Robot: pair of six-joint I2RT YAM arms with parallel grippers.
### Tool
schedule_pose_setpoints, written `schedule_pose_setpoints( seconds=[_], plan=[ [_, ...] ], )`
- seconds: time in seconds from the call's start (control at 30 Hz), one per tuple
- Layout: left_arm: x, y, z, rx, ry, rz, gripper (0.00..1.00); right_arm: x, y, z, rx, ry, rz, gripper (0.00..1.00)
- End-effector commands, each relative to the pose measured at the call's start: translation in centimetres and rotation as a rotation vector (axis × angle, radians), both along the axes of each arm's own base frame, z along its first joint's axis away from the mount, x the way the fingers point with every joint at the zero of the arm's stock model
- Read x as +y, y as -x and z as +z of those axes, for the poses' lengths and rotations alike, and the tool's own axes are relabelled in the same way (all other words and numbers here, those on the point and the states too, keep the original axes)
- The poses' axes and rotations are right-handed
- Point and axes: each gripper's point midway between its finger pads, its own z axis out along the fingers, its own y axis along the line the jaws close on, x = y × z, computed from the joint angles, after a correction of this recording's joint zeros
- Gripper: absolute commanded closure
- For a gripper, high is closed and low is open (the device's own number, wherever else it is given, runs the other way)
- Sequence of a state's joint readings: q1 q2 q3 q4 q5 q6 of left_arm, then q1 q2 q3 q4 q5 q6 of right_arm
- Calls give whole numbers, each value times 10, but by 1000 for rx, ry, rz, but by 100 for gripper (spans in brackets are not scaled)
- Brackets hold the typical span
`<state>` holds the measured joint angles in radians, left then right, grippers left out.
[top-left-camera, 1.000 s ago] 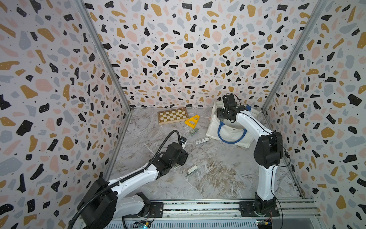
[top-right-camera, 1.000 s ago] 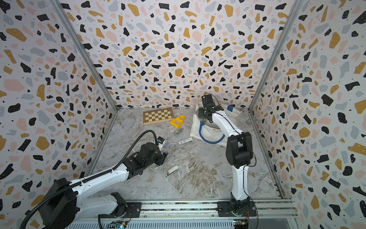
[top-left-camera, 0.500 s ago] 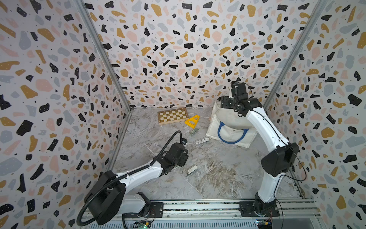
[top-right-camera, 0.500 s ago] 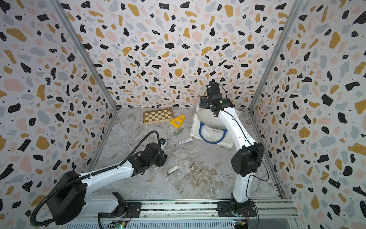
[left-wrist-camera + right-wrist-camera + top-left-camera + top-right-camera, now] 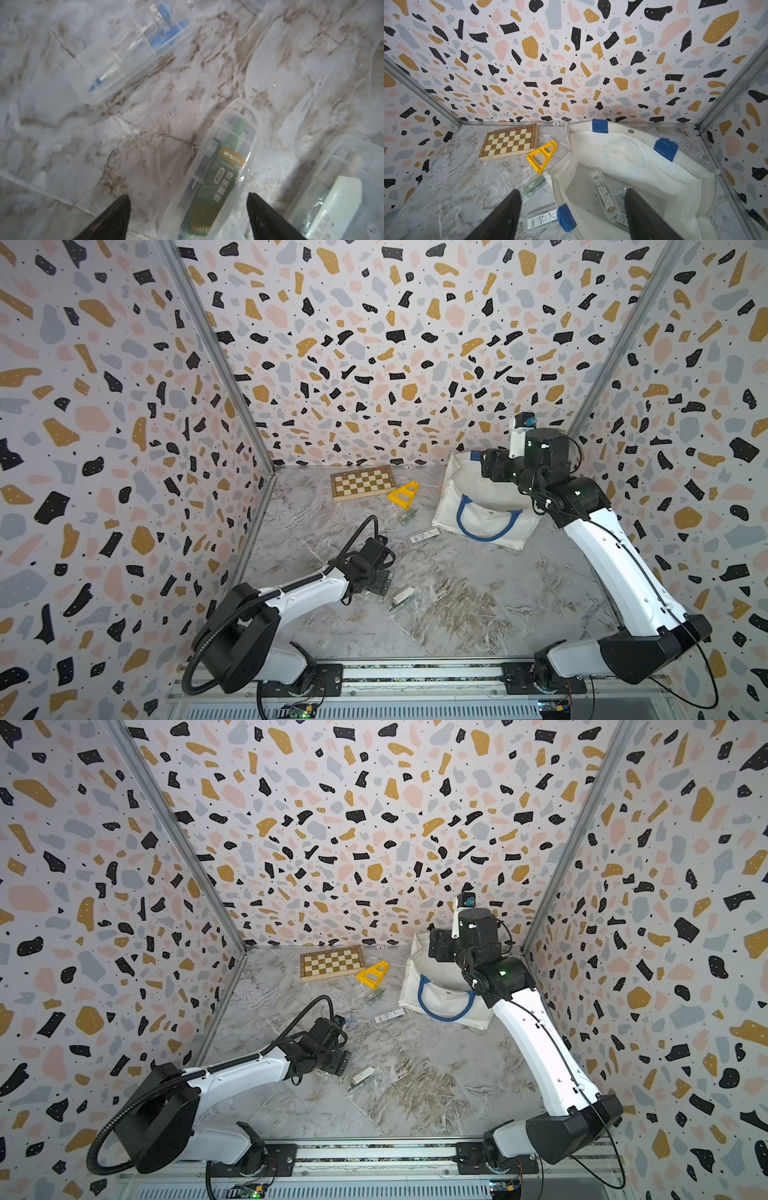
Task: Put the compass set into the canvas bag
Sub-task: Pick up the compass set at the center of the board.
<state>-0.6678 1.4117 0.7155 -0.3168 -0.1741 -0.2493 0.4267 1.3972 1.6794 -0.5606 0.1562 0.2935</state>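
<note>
The left arm (image 5: 307, 593) is reaching low, nearly flat, over the desk (image 5: 465, 614). Its left tool (image 5: 187, 195) is gaping wide above a green compass set (image 5: 216, 166), which is lying on the desk. The right arm (image 5: 615, 564) is arching high over the canvas bag (image 5: 486, 526) at the back. Its right tool (image 5: 572, 190) is spreading wide and empty above the open mouth, and a clear case (image 5: 604, 195) is lying inside.

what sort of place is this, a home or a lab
Probably a robot test cell, not a home: left arm and right arm mounted on a rail, patterned wall panels boxing in a marble-look table.
</note>
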Motion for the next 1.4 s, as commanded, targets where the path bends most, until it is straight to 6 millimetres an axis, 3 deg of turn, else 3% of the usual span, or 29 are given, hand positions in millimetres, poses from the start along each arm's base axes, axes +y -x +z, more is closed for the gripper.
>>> schedule_pose_setpoints(
  seconds=[0.0, 0.5, 0.8, 1.07, 1.2, 1.37],
  plan=[
    [-2, 3, 1, 55, 36, 17, 11, 7, 13, 15, -37, -46, 48, 20],
    [-3, -1, -24, 215, 114, 30, 15, 55, 35, -17, 9, -65, 220, 20],
    [-7, 7, -32, 269, 91, 19, 27, 58, 41, -27, 4, -67, 242, 19],
    [-8, 11, -28, 262, 57, 17, 47, 59, 47, -30, 5, -77, 266, 18],
    [-15, 8, -12, 198, 91, -9, 57, 66, 53, -33, 23, -97, 307, 18],
    [-26, 1, 44, -12, 187, -76, 69, 88, 70, -47, 84, -153, 429, 18]
  ],
)
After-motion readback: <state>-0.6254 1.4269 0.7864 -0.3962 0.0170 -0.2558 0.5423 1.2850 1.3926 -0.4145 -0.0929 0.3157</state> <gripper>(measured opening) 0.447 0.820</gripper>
